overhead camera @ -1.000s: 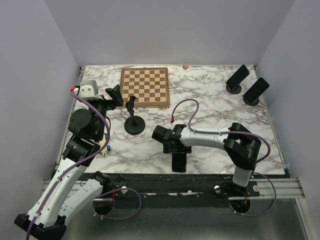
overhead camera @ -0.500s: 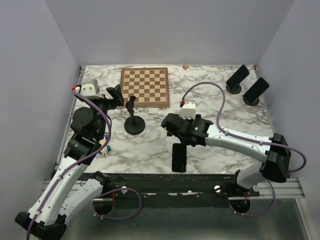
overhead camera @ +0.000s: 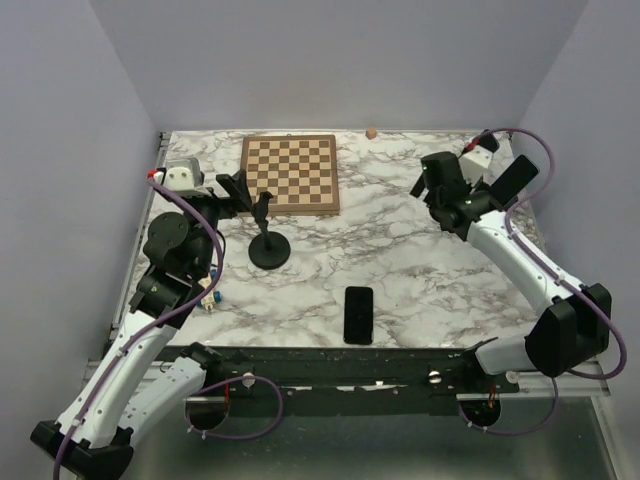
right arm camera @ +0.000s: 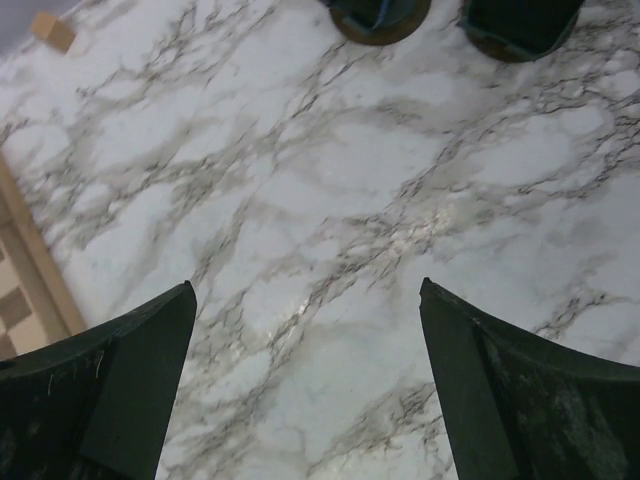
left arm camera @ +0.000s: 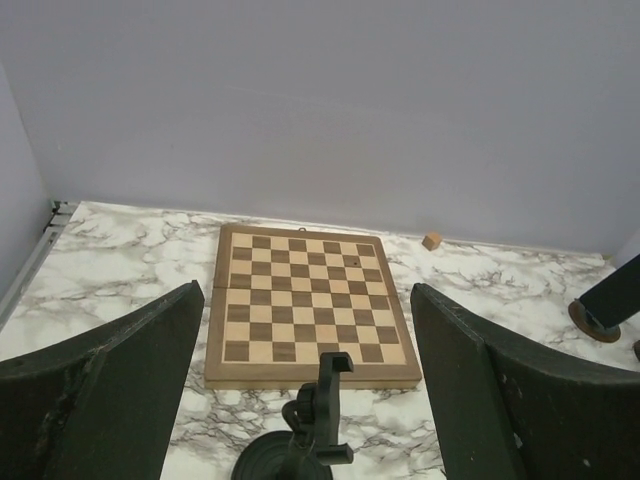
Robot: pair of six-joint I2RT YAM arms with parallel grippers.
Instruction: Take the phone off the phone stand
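A black phone (overhead camera: 358,314) lies flat on the marble table near the front edge, with no gripper near it. An empty black phone stand (overhead camera: 268,243) stands just in front of the chessboard; it also shows in the left wrist view (left arm camera: 315,420). My left gripper (overhead camera: 238,190) is open and empty, hovering just left of and behind the stand, and its fingers frame the stand in the wrist view (left arm camera: 308,290). My right gripper (overhead camera: 437,180) is open and empty at the back right, above bare marble (right arm camera: 305,288).
A wooden chessboard (overhead camera: 289,174) lies at the back left. A phone on a round wooden stand (overhead camera: 514,180) is at the back right; a second one is mostly hidden behind my right wrist, its top edge showing (right arm camera: 380,15). A small wooden cube (overhead camera: 371,132) sits at the back edge.
My right gripper has left the flat phone at the front edge, lifted and swung to the back right near the two stands. The left arm has barely moved.
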